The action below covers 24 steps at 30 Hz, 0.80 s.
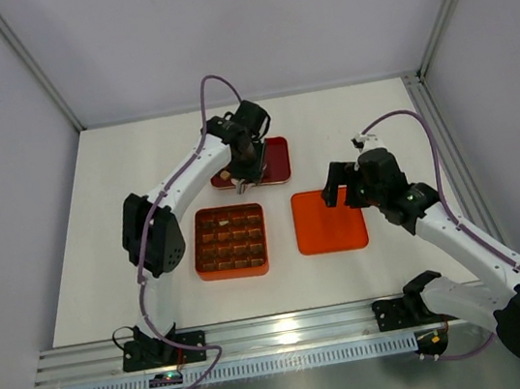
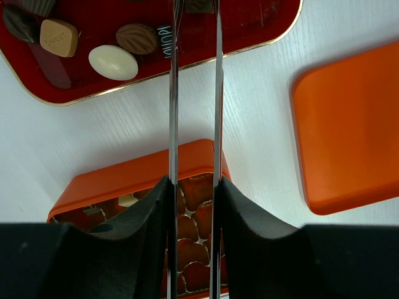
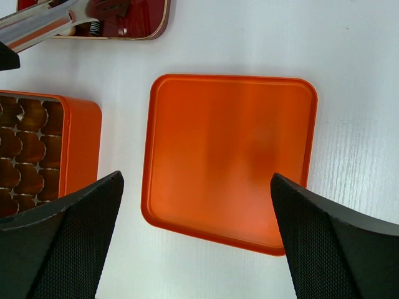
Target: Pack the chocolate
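Several chocolates lie in a dark red tray (image 2: 249, 25): a cream-white round (image 2: 113, 62), a brown cube (image 2: 59, 37), a ribbed brown one (image 2: 137, 38). My left gripper (image 2: 194, 187) is shut on long metal tweezers (image 2: 173, 93) whose tips reach into the tray, where a dark piece (image 2: 199, 5) shows between them at the frame edge. From above, the left gripper (image 1: 247, 157) hangs over the tray (image 1: 277, 160). The orange grid box (image 1: 230, 242) sits below it; a cream piece (image 2: 128, 200) lies in one cell. My right gripper (image 3: 196, 187) is open above the orange lid (image 3: 230, 156).
The lid (image 1: 328, 219) lies flat to the right of the box, under the right gripper (image 1: 337, 188). The box's paper-cup cells (image 3: 28, 149) show at the left of the right wrist view. White walls enclose the table on three sides.
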Each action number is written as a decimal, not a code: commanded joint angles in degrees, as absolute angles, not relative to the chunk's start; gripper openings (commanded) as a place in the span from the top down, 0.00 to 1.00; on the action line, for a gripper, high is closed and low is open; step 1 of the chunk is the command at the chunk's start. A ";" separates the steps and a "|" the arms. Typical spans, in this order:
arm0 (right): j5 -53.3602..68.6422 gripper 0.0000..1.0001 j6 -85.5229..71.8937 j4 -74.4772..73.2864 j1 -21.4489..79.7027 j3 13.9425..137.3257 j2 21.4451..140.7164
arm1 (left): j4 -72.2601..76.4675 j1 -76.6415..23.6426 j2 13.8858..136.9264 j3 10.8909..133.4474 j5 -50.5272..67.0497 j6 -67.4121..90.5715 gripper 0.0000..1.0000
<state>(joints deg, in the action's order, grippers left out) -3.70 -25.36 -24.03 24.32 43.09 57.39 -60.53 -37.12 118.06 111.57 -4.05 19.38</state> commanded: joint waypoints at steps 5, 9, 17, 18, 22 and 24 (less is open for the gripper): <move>-3.96 0.00 -24.43 -22.06 24.61 43.07 57.39 | -61.17 -37.27 118.48 114.17 -4.66 18.63 0.60; -3.96 0.00 -24.52 -22.06 24.61 42.98 57.48 | -61.61 -37.26 117.95 114.17 -5.10 18.54 0.59; -3.69 0.00 -24.79 -21.71 24.61 42.71 57.66 | -61.96 -37.27 118.12 114.26 -4.92 18.28 0.62; -3.78 0.00 -24.79 -21.71 24.61 42.71 57.57 | -61.96 -37.27 118.21 114.34 -5.01 18.28 0.63; -3.69 0.00 -24.79 -21.80 24.61 42.71 57.57 | -62.05 -37.27 118.48 114.52 -4.92 18.28 0.67; -3.69 0.00 -24.70 -21.71 24.52 42.71 57.57 | -62.14 -37.27 118.56 114.78 -4.92 18.28 0.68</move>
